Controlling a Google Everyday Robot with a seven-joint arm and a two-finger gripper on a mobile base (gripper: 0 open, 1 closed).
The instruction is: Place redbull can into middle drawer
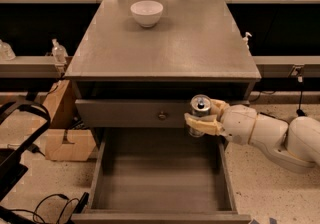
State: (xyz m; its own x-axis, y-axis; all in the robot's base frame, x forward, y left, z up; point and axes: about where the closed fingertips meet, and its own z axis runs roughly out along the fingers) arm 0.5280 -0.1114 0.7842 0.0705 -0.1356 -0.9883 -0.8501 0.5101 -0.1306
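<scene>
The gripper [201, 116] clasps the upright redbull can [200, 114] above the open middle drawer [160, 178]; a white bowl [147, 13] sits on the cabinet top [165, 43].

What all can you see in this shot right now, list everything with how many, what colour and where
cabinet: one, grey, centre of view.
white bowl: one, white, on the cabinet top near the back.
upper drawer front: one, grey with a small round knob, closed, just under the top.
middle drawer: one, grey, pulled open below it.
redbull can: one, blue and silver, upright, held at the upper drawer front's right end, above the open drawer's back right corner.
cardboard box: one, brown, on the floor left of the cabinet.
small bottles: at least two, clear, on the left ledge.
cables: several, black, floor lower left.
gripper: one, tan, shut on the redbull can.
arm: one, white, reaching in from the right.
</scene>
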